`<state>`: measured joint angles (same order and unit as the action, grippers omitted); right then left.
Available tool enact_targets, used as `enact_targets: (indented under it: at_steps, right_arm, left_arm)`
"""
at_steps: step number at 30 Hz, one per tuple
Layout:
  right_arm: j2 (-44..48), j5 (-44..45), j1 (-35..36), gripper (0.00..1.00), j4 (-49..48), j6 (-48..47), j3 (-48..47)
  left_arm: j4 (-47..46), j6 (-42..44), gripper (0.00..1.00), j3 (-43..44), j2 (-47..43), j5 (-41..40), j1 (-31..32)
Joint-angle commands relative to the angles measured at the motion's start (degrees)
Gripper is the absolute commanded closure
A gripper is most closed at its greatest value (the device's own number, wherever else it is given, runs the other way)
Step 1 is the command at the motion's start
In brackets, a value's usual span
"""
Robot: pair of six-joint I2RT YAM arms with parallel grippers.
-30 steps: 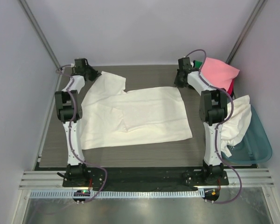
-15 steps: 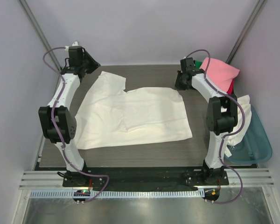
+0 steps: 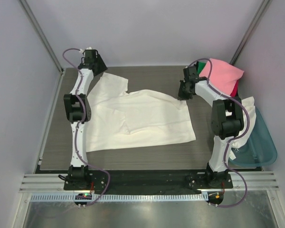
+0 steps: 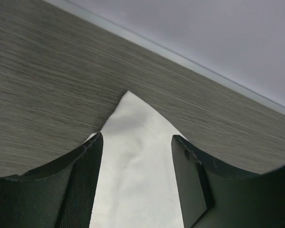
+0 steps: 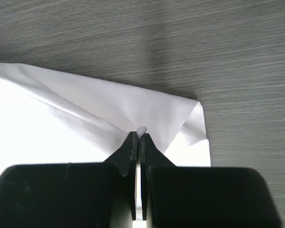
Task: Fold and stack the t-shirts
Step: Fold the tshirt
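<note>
So your big cream-white cloth t-shirt (image 3: pixel 137 118) is lying spread out in the middle of the dark wood-grain table (image 3: pixel 147 159), a bit rumpled, with one pointed flap reaching up toward the far left corner. From the overhead view you can see both arms stretched out to the back of the table, but it won't tell you much about the fingers. That's where the wrist cams help. The left gripper (image 4: pixel 136 140) is partly open, with its two black fingers (image 4: pixel 83 175) sitting either side of the shirt's pointed tip (image 4: pixel 137 190) and not pinching anything; I can't tell if they're touching the cloth or just above it. The right gripper (image 5: pixel 137 137) is squeezed closed on the shirt's far right corner (image 5: pixel 61 118), with a tiny nub of cloth poking out between the tips and creases fanning away from the pinch. Overhead, that corner by the right gripper (image 3: pixel 183 92) looks tugged into a little ridge, and the left gripper (image 3: pixel 96 66) sits at the flap's end. What only the top cam shows you is a pink t-shirt (image 3: pixel 223 73) piled at the far right with a bit of red cloth (image 3: pixel 235 89) under it, and another cream-white shirt (image 3: pixel 244 118) draped over the rim of the teal plastic tub (image 3: pixel 263 147).
</note>
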<state>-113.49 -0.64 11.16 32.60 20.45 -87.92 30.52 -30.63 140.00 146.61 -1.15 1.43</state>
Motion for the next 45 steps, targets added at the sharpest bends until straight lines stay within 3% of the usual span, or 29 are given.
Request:
enact_targets:
  at_steps: [1, 3, 5, 8, 10, 15, 23, 26, 27, 29, 30, 37, 43, 45]
  right_arm:
    - [2.5, -2.2, 0.4, 0.99, -4.5, 0.4, 3.3]
    - [3.4, -2.8, 0.4, 0.99, -5.6, 0.8, 6.1]
    - [4.9, -3.7, 0.5, 0.99, -7.5, 2.3, 8.4]
    - [8.3, -4.3, 1.0, 0.99, -9.9, 3.8, 12.0]
    - [8.9, -4.5, 1.4, 0.99, -10.0, 3.8, 12.3]
    - [10.7, -4.4, 1.5, 0.99, -9.9, 3.3, 12.8]
    - [9.9, -5.2, 1.5, 0.99, -10.5, 3.6, 13.7]
    - [10.1, -5.1, 1.5, 0.99, -10.8, 3.7, 14.2]
    - [10.2, -4.9, 1.6, 0.99, -10.9, 3.6, 14.4]
    - [10.3, -4.6, 1.3, 0.99, -10.9, 3.5, 14.6]
    - [10.2, -4.6, 1.4, 0.99, -11.1, 3.6, 14.8]
    - [9.7, -5.6, 1.3, 0.99, -11.1, 3.7, 13.8]
    - [8.6, -5.3, 1.4, 0.99, -9.0, 2.7, 8.8]
    - [8.0, -5.3, 1.3, 0.99, -9.0, 2.1, 7.7]
  left_arm:
    - [-1.9, 2.2, 0.42, 4.6, 2.9, -7.2, 0.0]
    - [-9.8, 1.7, 0.42, -0.5, 2.5, -9.1, 0.0]
    - [-12.1, 0.8, 0.36, -0.2, 4.3, -11.0, 0.0]
    - [-10.3, -0.3, 0.32, 6.1, 8.9, -8.9, 0.1]
    - [-10.3, -0.2, 0.26, 5.8, 9.5, -9.0, 0.8]
    - [-10.3, 1.3, 0.28, 4.5, 10.3, -7.5, 2.0]
    - [-9.0, -0.7, 0.54, 3.1, 9.8, -4.8, 2.6]
    - [-9.1, -0.4, 0.68, 3.3, 9.9, -4.8, 2.7]
    - [-9.0, -0.5, 0.79, 3.4, 10.0, -4.8, 2.8]
    - [-9.0, -0.6, 0.88, 3.9, 10.4, -4.7, 2.8]
    - [-9.0, -0.6, 1.00, 4.2, 10.5, -4.5, 2.8]
    - [-10.0, -0.7, 1.00, 0.0, 6.5, -3.3, 2.8]
    - [-7.8, 0.0, 1.00, -5.5, -5.0, -4.6, 2.6]
    - [-8.2, -0.6, 1.00, -13.1, -12.3, -6.0, 2.6]
